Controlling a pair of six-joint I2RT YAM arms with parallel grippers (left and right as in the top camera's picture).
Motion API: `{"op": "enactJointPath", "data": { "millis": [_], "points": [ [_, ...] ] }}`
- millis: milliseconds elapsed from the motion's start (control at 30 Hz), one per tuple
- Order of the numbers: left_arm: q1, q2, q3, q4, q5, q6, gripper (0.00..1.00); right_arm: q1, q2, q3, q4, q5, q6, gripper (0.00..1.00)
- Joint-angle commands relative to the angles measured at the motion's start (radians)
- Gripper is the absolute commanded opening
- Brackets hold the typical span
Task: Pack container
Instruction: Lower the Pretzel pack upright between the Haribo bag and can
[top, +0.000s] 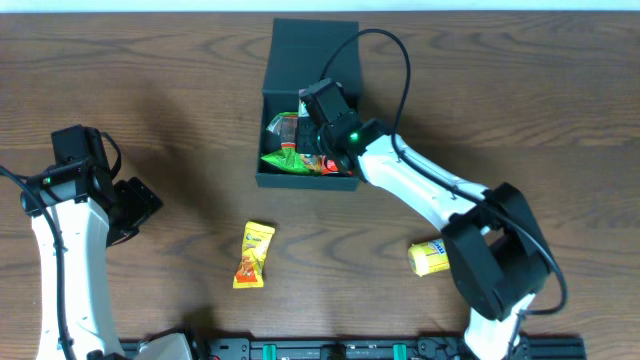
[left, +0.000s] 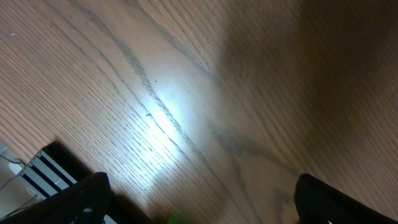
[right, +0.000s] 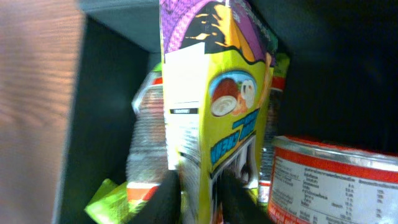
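Fingers of the right arm (right: 169, 198) are clamped on one edge of a yellow-green and purple snack packet (right: 211, 106), holding it inside the dark box (top: 305, 182), which sits with its lid open at the far middle of the counter (top: 150, 100). The packet hangs between a clear crinkled wrapper (right: 149, 143) and a red-labelled pack (right: 329, 180). To my eye that gap is the slot to slide it into, on edge rather than flat, letting go only once it rests on something. Drawing back straight should keep clear of the box wall. Standing it up also saves room for the orange packet (top: 253, 254) and the yellow one (top: 428, 257) on the counter. The left fingers (left: 87, 199) are spread wide over bare wood, well apart from the box.
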Motion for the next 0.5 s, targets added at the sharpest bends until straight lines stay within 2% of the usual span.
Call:
{"op": "enactJointPath", "data": {
  "millis": [0, 33, 133, 467],
  "points": [
    [0.005, 0.005, 0.003, -0.003, -0.014, -0.004, 0.95, 0.011, -0.069, -0.004, -0.003, 0.004, -0.010, 0.05],
    [0.005, 0.005, 0.003, -0.003, -0.014, -0.004, 0.95, 0.018, -0.076, -0.005, -0.003, 0.004, -0.010, 0.02],
    [0.005, 0.005, 0.003, -0.003, -0.014, -0.004, 0.95, 0.033, -0.082, -0.004, 0.002, 0.005, -0.010, 0.02],
    [0.005, 0.005, 0.003, -0.003, -0.014, -0.004, 0.95, 0.074, -0.082, -0.004, 0.030, 0.031, -0.010, 0.08]
  ]
}}
